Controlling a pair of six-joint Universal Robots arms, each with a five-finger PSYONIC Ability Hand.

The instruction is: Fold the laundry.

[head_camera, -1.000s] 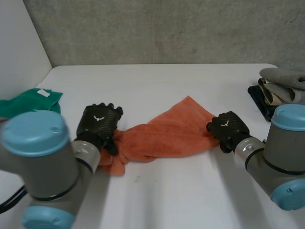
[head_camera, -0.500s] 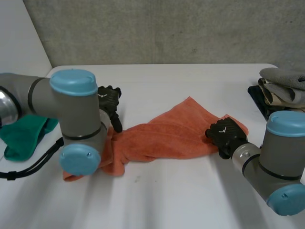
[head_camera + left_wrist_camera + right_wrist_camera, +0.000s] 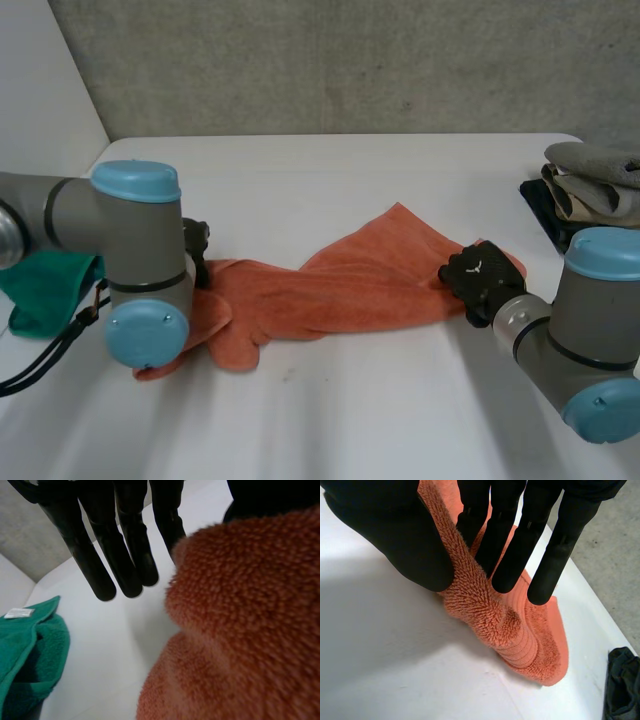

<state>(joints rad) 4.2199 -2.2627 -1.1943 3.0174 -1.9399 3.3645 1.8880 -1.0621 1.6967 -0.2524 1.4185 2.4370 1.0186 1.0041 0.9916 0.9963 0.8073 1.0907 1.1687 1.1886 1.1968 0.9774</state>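
An orange towel lies crumpled across the middle of the white table. My left hand is at its left end, mostly behind my left arm. In the left wrist view a raised bunch of the towel stands between the straight fingers and the thumb, pinched there. My right hand is at the towel's right corner. In its wrist view the thumb and fingers pinch a ridge of the towel just above the table.
A green cloth lies at the table's left edge, close beside my left hand's fingertips. A stack of folded grey and dark cloths sits at the right edge, and a dark cloth lies beyond the towel's corner.
My left arm swung in over the towel's left end and the hand dropped onto it, closing on the cloth. The towel's left end spread flatter. My right hand kept its grip.
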